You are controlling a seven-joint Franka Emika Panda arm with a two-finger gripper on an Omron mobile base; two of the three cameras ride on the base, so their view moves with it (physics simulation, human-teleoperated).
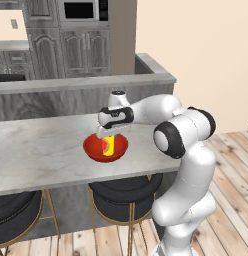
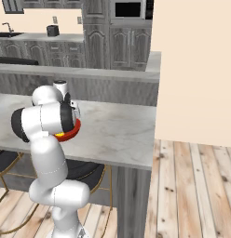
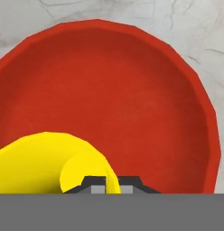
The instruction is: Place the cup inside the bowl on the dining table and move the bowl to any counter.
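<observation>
One pincer (image 3: pixel 112 182) pinches cup (image 1: pixel 110 145) over bowl (image 1: pixel 96 150).

Kitchen: cabinets (image 1: pixel 86 50), microwave (image 1: pixel 82 10), stools (image 1: pixel 123 197)

One cup (image 1: pixel 110 145), one bowl (image 1: pixel 105 148), one dining table (image 1: pixel 41 150), and seemingly two stools (image 1: pixel 127 192).

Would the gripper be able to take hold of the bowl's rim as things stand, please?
Probably not yet: the gripper is shut on the cup, held over the bowl. Nothing else crowds the rim on the dining table, so it looks reachable once the cup is released.
</observation>
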